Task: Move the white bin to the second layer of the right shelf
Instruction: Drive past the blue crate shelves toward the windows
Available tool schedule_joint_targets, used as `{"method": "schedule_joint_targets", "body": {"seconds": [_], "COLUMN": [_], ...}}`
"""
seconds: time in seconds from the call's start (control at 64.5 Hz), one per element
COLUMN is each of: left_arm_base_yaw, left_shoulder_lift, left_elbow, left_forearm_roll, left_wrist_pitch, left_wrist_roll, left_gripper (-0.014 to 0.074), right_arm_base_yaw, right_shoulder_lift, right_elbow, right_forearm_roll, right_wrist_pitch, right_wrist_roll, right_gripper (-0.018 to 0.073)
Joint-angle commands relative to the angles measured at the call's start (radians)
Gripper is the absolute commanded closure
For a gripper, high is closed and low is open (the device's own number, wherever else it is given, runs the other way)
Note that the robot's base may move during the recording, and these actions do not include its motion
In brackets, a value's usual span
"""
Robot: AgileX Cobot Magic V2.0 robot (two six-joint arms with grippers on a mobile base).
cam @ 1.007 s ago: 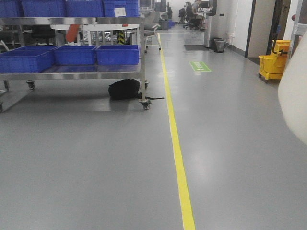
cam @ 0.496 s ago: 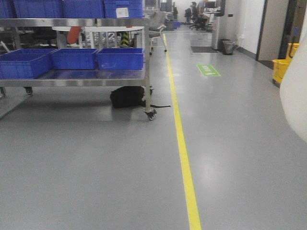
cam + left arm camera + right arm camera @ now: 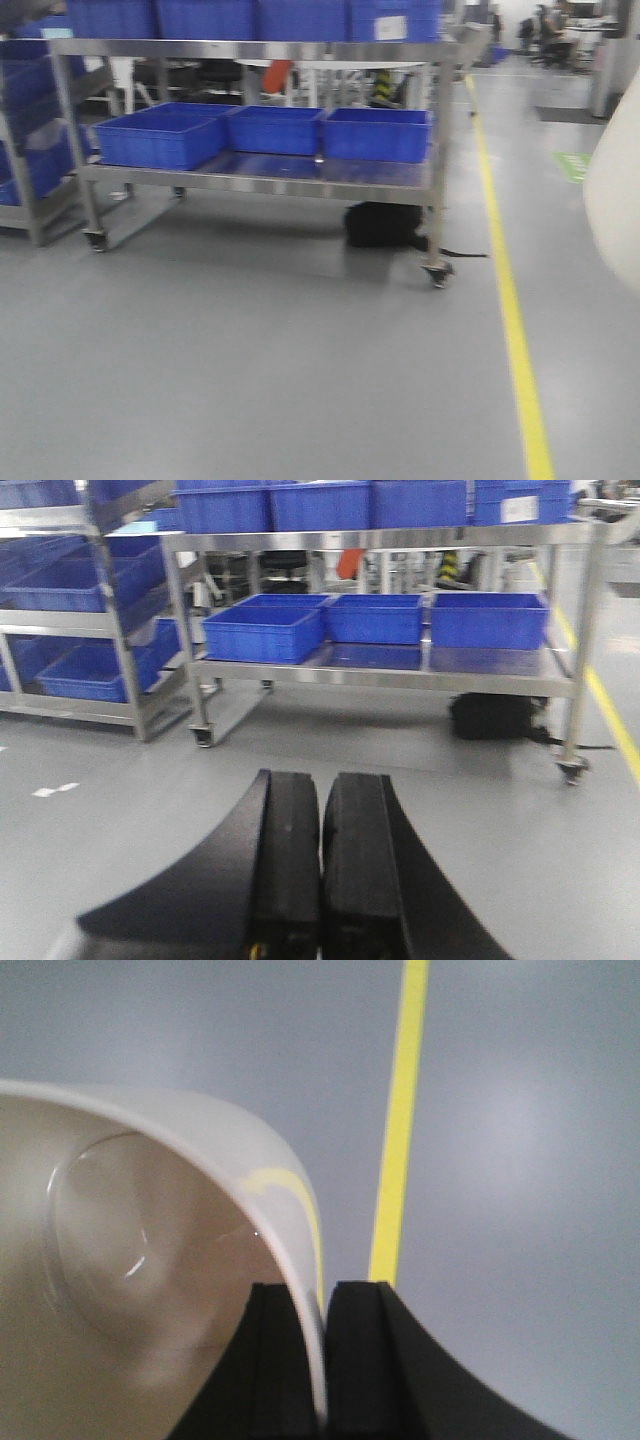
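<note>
The white bin [image 3: 140,1260] hangs above the grey floor with my right gripper [image 3: 320,1305] shut on its rim, one finger inside the wall and one outside. Its cream side [image 3: 615,200] fills the right edge of the front view. My left gripper [image 3: 320,790] is shut with nothing between its black fingers and points at a steel cart. The right shelf second layer is out of view.
A wheeled steel cart [image 3: 260,175] carries blue crates [image 3: 160,135] on two flat levels, with a black bag [image 3: 380,225] under it. Another rack with blue crates [image 3: 80,670] stands to its left. A yellow floor line [image 3: 515,320] runs along the right.
The view has swung left: the cart and the yellow line have shifted right in the front view. The bin stays at the right edge, still held.
</note>
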Motion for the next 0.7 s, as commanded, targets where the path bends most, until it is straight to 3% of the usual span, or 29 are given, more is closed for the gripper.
{"method": "schedule_joint_targets", "body": {"seconds": [0.0, 0.682], "left_arm_base_yaw": [-0.004, -0.004], "left_shoulder_lift": [-0.014, -0.014], "left_elbow": [0.037, 0.037], "left_forearm_roll": [-0.006, -0.006], "left_wrist_pitch": [-0.084, -0.084], "left_wrist_roll": [-0.003, -0.003], "left_gripper": [0.0512, 0.0512], "right_arm_base_yaw": [-0.004, -0.004], "right_shoulder_lift": [-0.009, -0.011], "right_elbow": [-0.029, -0.029], "right_forearm_roll": [-0.002, -0.007], "right_wrist_pitch": [-0.076, -0.077], "right_wrist_roll": [-0.006, -0.006], "right_gripper": [0.0482, 0.0482]}}
